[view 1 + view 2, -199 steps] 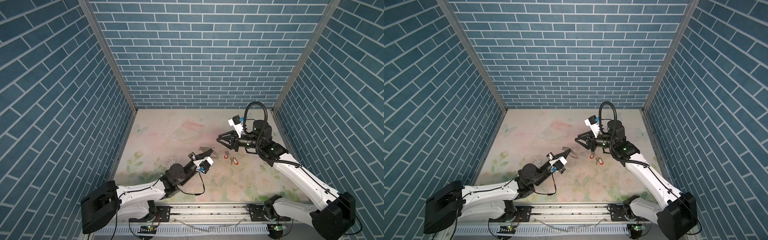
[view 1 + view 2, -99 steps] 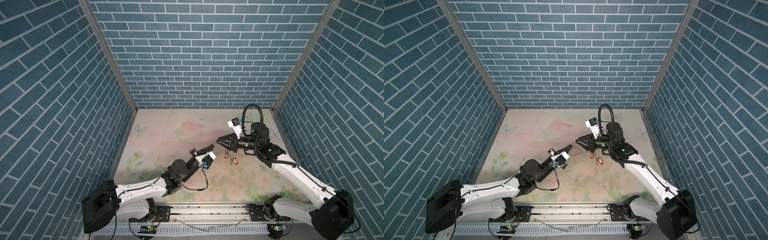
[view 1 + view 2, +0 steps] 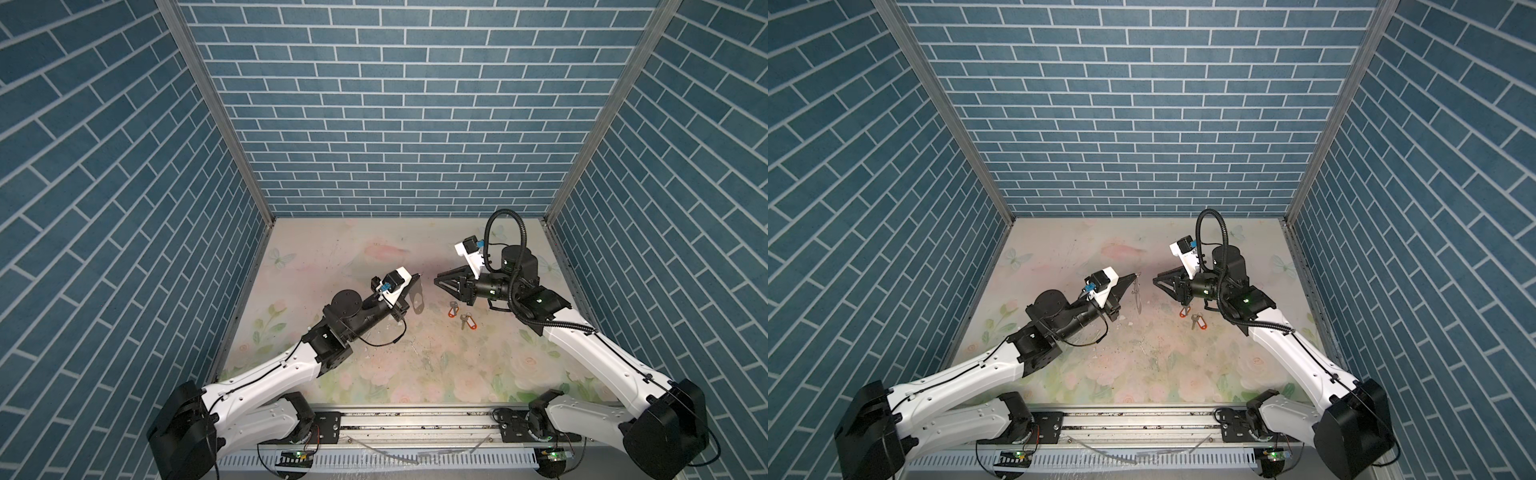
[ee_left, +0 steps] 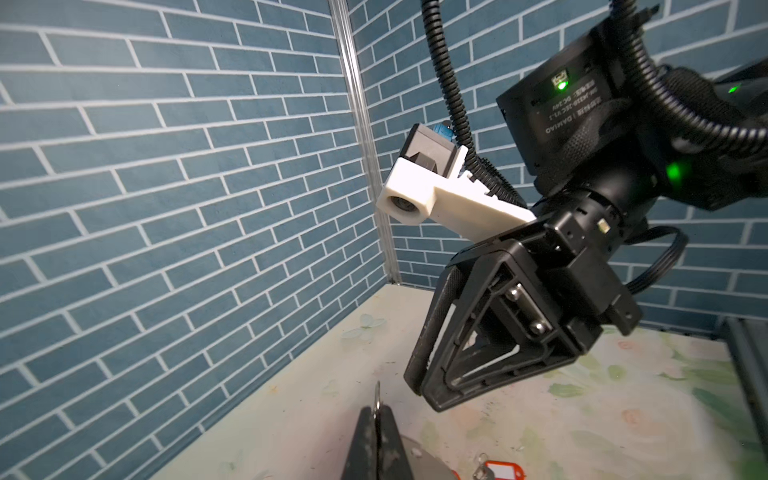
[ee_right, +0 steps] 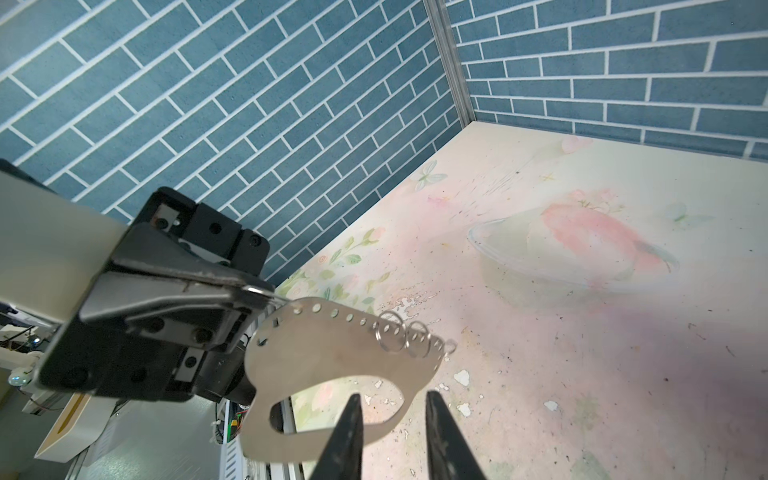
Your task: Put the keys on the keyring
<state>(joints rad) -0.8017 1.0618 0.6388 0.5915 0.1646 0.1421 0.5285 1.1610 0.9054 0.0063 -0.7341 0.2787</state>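
In both top views we see the left hand (image 3: 417,277) clenched on the upper edge of the keyring (image 3: 418,298), which hangs in the air over the middle of the table (image 3: 332,257). The right hand (image 3: 437,281) points at it from the right, just beside the keyring but apart from it, its fingers slightly spread with nothing between them. The keys (image 3: 469,325) lie close together on the table, right of the keyring and on the near side of the right hand. In the left wrist view, the left hand's fingers (image 4: 365,440) press together on the thin edge of the keyring (image 4: 377,392), seen edge-on. The right hand (image 4: 426,390) looms just beyond it, and one key's orange-red tag (image 4: 505,471) with its white label shows on the table. In the right wrist view, the keyring (image 5: 332,353) shows as a flat grey plate with a large oval opening and a row of small holes along one edge. Small silver rings (image 5: 397,332) are threaded through the holes at the end away from the left hand (image 5: 258,294), which pinches the plate's corner. The right hand's fingers (image 5: 349,436) stand apart, released. One of them overlaps the plate's lower band (we cannot tell whether it touches).
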